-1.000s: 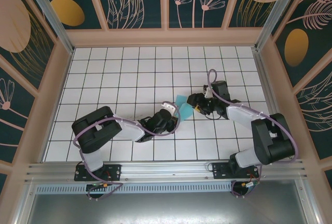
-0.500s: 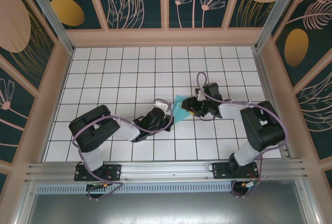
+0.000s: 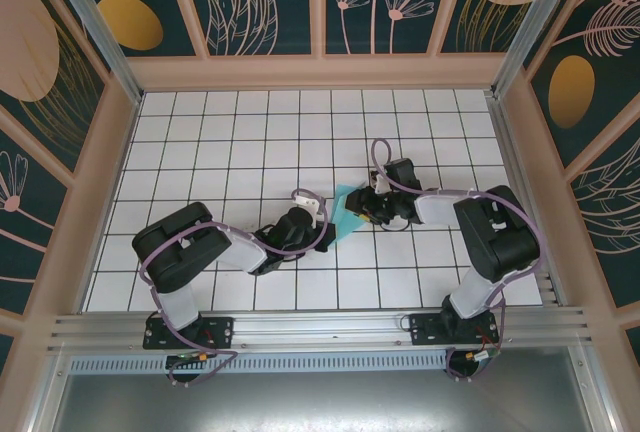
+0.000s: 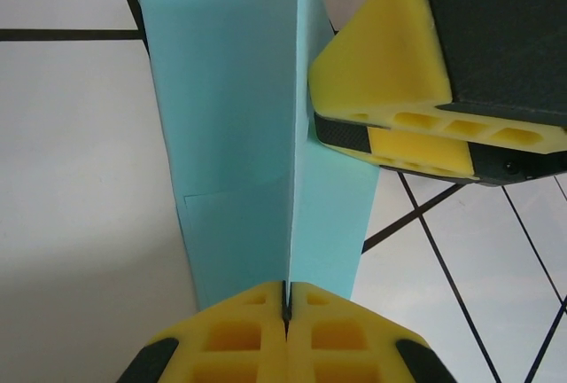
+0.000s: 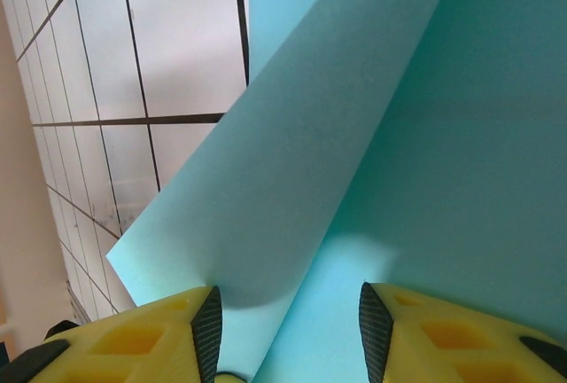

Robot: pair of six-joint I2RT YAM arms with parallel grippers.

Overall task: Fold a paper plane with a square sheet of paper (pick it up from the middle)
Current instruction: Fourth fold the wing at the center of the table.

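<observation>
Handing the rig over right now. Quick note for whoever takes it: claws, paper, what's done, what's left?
Left claw: shut on the upright centre ridge of the blue paper.
Right claw: open, jaws either side of a raised flap, not pinching it.
Paper: mid-table, between the two claws, flaps standing up on both sides of the ridge.
Done: centre crease is in, paper partly folded.
Left: not a finished plane yet; the remaining folds and flattening. I cannot tell how many folds are already in.

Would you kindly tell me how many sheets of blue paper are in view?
1: the folded paper mid-table, pinched by the left end effector, right end effector straddling it.
</observation>
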